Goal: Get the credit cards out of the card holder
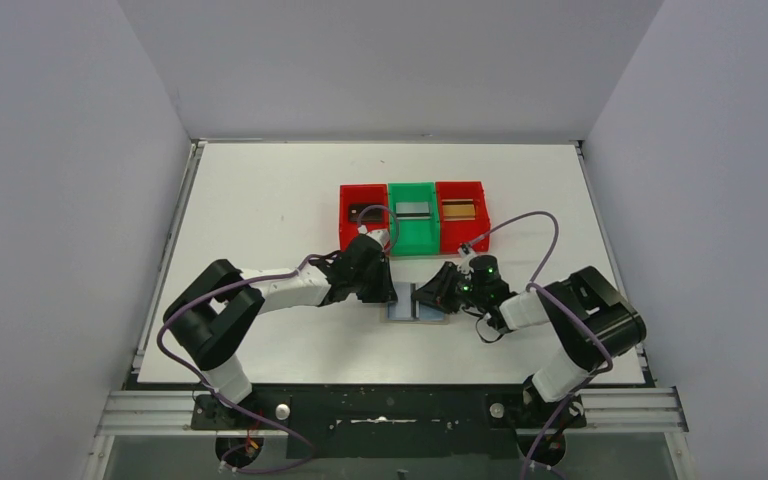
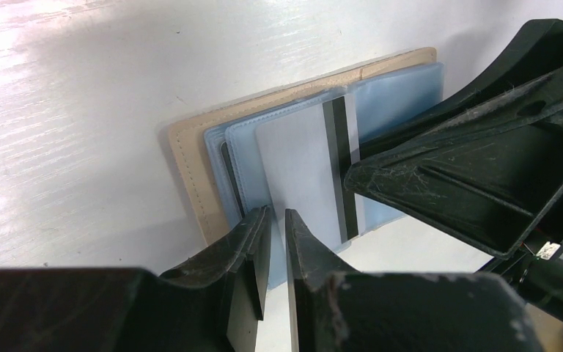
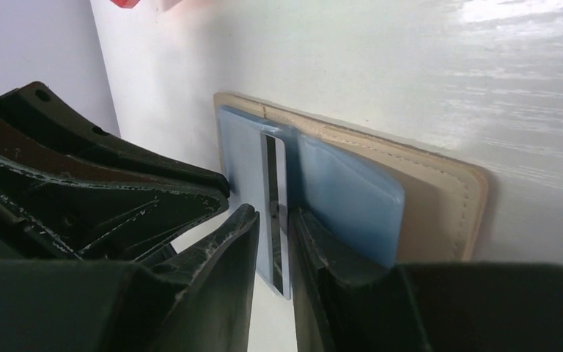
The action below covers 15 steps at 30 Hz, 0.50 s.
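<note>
Arm tips head to head at centre of white table.
Fingers of right gripper sit close either side of the striped edge of a thin silver-grey card; a true clamp cannot be told. Fingers of left gripper are nearly together at the card's opposite edge, hold unclear. The card lies on the light blue lining of the flat beige-tan card holder, which is spread open. A row of red, green and red plastic bins stands just beyond.

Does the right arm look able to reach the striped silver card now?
Probably yes: the card juts from the card holder between the right tool's fingers; left tool is at the card's opposite edge.
</note>
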### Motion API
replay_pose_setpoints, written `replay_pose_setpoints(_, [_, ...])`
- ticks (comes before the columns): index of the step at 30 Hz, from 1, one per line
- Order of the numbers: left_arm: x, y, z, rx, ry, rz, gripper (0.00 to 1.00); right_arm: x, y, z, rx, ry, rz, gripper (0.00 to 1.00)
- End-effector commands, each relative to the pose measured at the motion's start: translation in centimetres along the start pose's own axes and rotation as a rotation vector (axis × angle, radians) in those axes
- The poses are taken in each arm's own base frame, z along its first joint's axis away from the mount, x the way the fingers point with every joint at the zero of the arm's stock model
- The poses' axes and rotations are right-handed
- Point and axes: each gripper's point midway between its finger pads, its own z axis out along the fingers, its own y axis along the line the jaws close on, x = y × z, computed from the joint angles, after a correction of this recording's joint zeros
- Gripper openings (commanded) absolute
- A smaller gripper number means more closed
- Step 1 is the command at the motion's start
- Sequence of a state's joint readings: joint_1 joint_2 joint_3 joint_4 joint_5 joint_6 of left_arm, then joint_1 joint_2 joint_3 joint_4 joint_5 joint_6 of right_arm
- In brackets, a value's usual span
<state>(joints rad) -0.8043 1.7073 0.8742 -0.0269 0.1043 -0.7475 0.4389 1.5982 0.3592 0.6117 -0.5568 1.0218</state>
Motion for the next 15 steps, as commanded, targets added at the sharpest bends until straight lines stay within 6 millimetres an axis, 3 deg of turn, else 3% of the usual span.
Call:
replay_pose_setpoints(1, [1.32,1.64,-0.06,-0.061,0.032,0.015,0.14,-0.73,0.58,0.34,-0.041,-0.029,-0.012,0.26])
replay_pose_setpoints(4, [1.35,1.69,-0.05,-0.062,0.033,0.016,0.14,-0.61,0.38,0.38,-0.038,-0.028,-0.006,0.25])
replay_pose_setpoints(11, [1.28,1.57,-0.09,-0.06,0.032,0.016,0.14,-0.76,0.17,0.32,-0.028,-0.035,-0.006,0.05])
replay_pose_setpoints(15, [1.12,1.62,-0.17,-0.064,0.026,0.015,0.14,-1.33,-0.01,-0.3,-0.005,-0.069,-0.017,0.0])
